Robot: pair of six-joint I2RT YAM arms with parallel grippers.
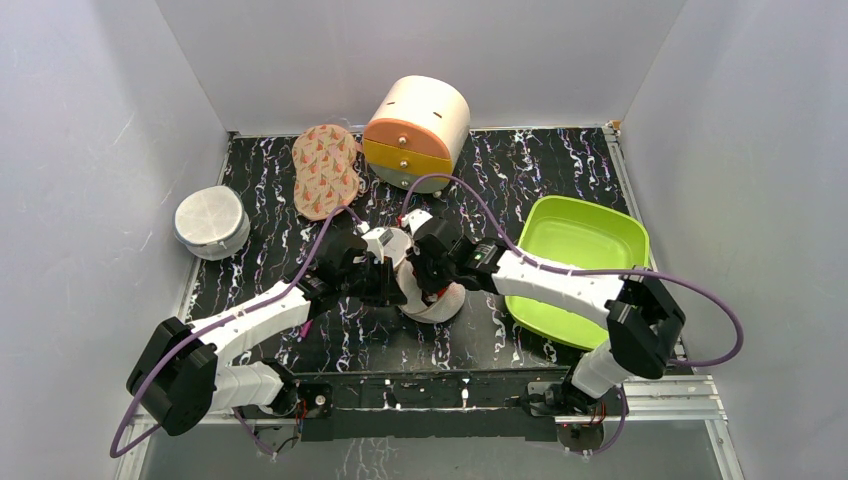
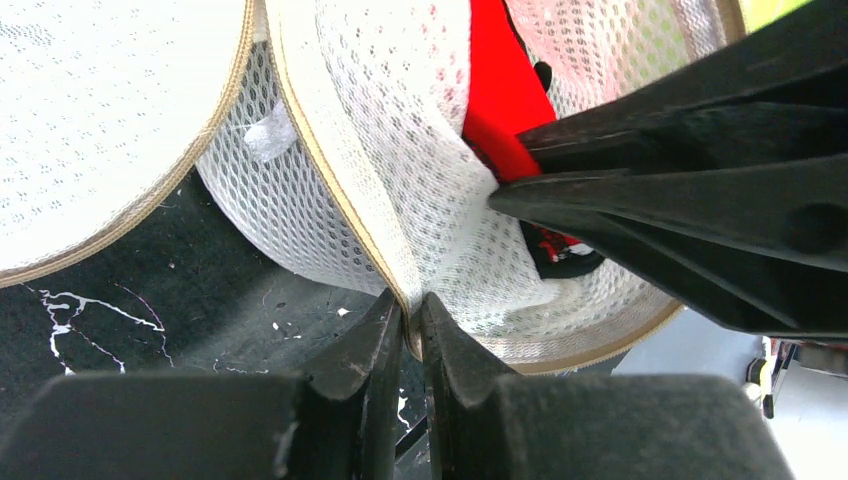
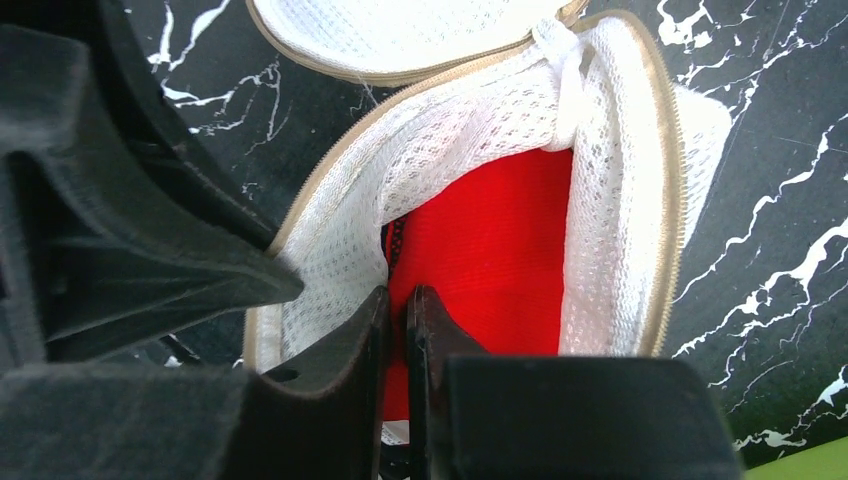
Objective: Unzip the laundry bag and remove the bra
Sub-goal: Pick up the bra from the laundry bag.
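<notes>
- Left fingers (image 2: 360,370) were pinched shut on the bag's (image 2: 400,180) zip rim, with the beige tape caught between their tips.
- Right fingers (image 3: 345,370) were closed on the bra (image 3: 490,250), nipping its red cloth just inside the opening.
- The bag lay unzipped near the middle of the table (image 1: 260,170), its lid (image 3: 400,30) flapped back and its mouth gaping. The bra sat inside, red with a bit of black edging showing.
- From above, the left gripper (image 1: 388,280) and right gripper (image 1: 428,272) met over the bag, one at each side.
- A green tray (image 1: 580,235) stood just right of the bag, and the right arm crossed its near edge.
- Farther back sat a round drawer box (image 1: 415,125) with a carrot-print pad (image 1: 325,170) beside it.
- A white mesh case (image 1: 212,222) stood well off to the left.
</notes>
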